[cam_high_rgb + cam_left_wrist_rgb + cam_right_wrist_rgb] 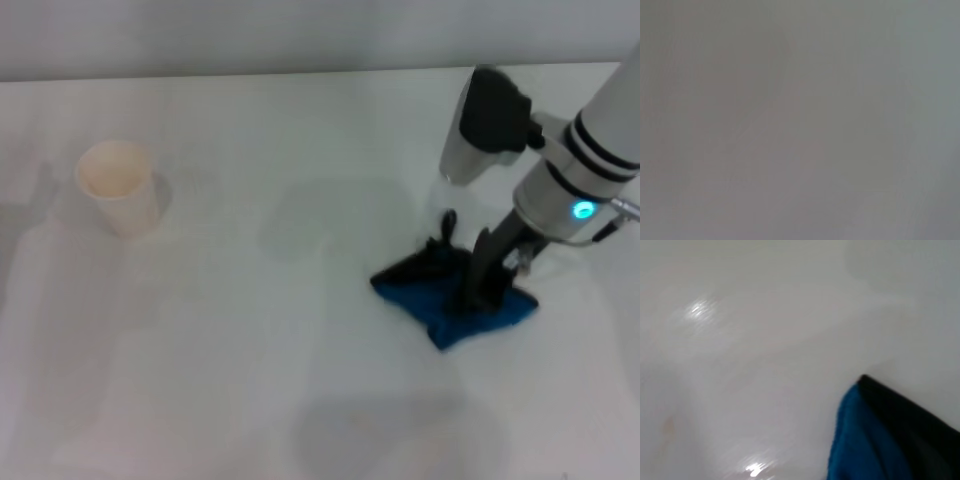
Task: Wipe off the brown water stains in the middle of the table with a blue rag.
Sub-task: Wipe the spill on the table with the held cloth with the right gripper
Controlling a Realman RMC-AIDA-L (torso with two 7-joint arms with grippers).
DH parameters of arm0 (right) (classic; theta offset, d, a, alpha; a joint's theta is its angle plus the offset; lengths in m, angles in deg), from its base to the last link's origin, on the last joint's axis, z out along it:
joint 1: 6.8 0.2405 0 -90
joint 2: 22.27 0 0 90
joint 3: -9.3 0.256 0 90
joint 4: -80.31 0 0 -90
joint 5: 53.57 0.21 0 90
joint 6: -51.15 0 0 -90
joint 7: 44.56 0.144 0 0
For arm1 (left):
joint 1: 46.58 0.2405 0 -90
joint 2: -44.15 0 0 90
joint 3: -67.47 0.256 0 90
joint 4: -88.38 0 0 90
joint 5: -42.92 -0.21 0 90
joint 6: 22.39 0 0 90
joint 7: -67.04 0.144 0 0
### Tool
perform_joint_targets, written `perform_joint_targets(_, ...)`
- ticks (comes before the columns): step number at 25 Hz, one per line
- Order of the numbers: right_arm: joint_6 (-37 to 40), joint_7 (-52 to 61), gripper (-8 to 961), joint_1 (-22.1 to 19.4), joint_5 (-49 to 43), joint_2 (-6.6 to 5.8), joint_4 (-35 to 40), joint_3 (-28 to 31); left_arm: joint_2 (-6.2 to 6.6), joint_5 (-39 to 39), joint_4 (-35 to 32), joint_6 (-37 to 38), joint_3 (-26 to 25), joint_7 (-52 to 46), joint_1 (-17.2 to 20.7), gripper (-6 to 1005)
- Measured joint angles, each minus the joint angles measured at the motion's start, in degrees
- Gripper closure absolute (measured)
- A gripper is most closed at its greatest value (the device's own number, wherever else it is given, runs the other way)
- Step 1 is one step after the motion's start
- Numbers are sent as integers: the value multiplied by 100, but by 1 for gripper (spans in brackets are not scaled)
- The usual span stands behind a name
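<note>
The blue rag [446,303] lies bunched on the white table [300,400], right of the middle, with its black trim and loop [447,226] at the far side. My right gripper [480,288] points down into the rag, its dark fingers shut on the cloth. In the right wrist view the blue rag [865,440] and its black edge fill one corner. The brown water stains show only as a faint tan tinge [190,300] left of the rag and a small tan mark [667,426] on the wet-looking surface. My left gripper is out of view; its wrist view shows only a blank grey surface.
A white paper cup [120,186] stands upright at the far left of the table. The table's back edge [300,75] meets a pale wall. The right arm's white body [575,165] reaches in from the right.
</note>
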State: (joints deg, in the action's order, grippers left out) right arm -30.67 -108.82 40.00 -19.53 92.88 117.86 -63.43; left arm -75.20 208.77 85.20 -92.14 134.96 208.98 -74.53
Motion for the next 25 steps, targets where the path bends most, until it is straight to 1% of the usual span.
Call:
perform_joint_targets(4,-731,-247,881,20,98,88,-132,-106,0,0,-17,46,0,-23,-12,122)
perform_joint_targets(8,-1167,-238,881,-27,639,94,-231,-597,0,0,-17,50,0,-25,-35,122)
perform_joint_targets(12,-1312,-270,881,-53,1323,105,-276,-1182,0,0,-20,51,15,-31,-71,122)
perform_joint_targets(15,-1270,-368,881,-55,1960,108,-278,-1633,0,0,-25,112,24,-33,-103,122)
perform_joint_targets(16,-1243,-419,881,-57,2072,108,-266,-1685,-1,0,-25,135,28,-34,-107,122)
perform_joint_targets(21,-928,-696,881,-75,2443,101,-257,-1705,-8,-11,-26,148,36,-35,-123,123)
perform_joint_targets(25,-208,-773,881,-187,2689,66,-272,-1657,-12,-11,-26,148,36,-35,-133,123)
